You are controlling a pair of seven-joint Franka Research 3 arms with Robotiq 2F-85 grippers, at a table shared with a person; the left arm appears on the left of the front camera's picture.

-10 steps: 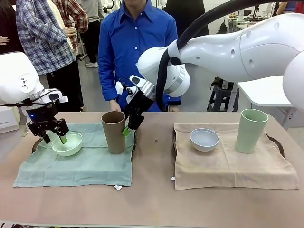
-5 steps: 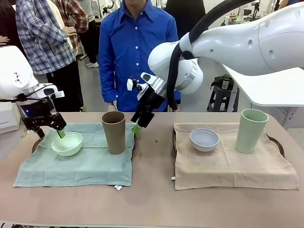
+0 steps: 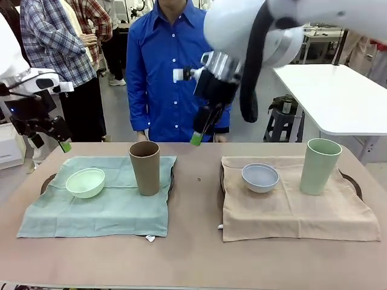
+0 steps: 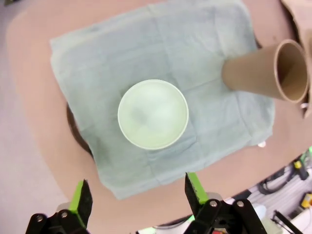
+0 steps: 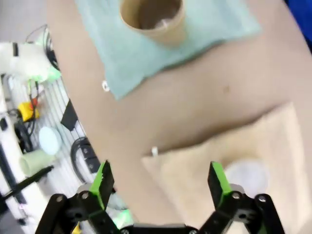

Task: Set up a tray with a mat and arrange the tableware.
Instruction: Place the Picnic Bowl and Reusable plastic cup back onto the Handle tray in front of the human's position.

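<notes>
Overhead | left end effector (image 4: 135, 195) wide apart | mint bowl (image 4: 153, 114) empty inside

brown table (image 3: 193, 260), green mat (image 3: 100, 208), tan mat (image 3: 296, 208)

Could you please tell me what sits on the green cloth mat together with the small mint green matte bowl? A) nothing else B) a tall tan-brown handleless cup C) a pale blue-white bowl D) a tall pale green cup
B: the tall tan-brown handleless cup stands on the green cloth mat to the right of the small mint green matte bowl in the front view.
</notes>
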